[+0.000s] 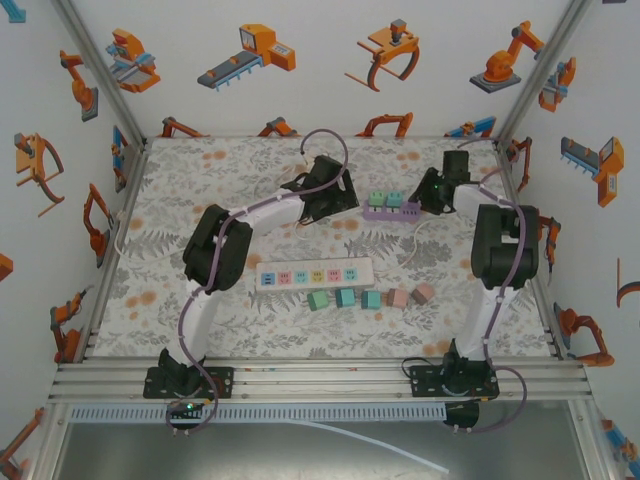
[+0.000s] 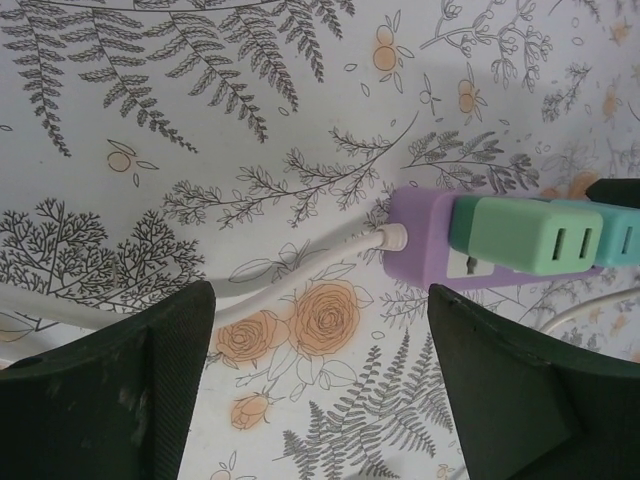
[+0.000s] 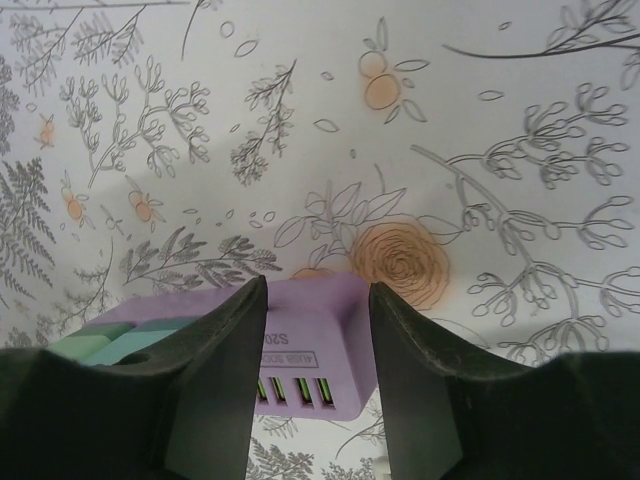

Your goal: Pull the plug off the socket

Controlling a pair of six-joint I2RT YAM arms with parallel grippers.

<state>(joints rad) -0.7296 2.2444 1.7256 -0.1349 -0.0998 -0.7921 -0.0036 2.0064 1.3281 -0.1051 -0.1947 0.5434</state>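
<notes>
A purple socket strip (image 1: pixel 390 211) lies at the back middle of the floral mat, with two green plugs (image 1: pixel 378 199) seated in its top. In the left wrist view the strip (image 2: pixel 420 235) sits up and to the right, carrying a mint plug (image 2: pixel 535 237) and a teal one (image 2: pixel 625 240), and its white cable (image 2: pixel 300 275) runs off to the left. My left gripper (image 2: pixel 320 400) is open over bare mat, just short of the strip's cable end. My right gripper (image 3: pixel 315 380) grips the strip's USB end (image 3: pixel 330 320). Its left finger (image 3: pixel 200 380) overlaps the strip, and the green plugs (image 3: pixel 100 345) show beside it.
A white power strip (image 1: pixel 314 275) lies mid-table, nearer the arm bases. Several loose plugs sit in a row just in front of it, green ones (image 1: pixel 345 297) and pink ones (image 1: pixel 410 295). Printed walls and aluminium posts close in the mat on three sides.
</notes>
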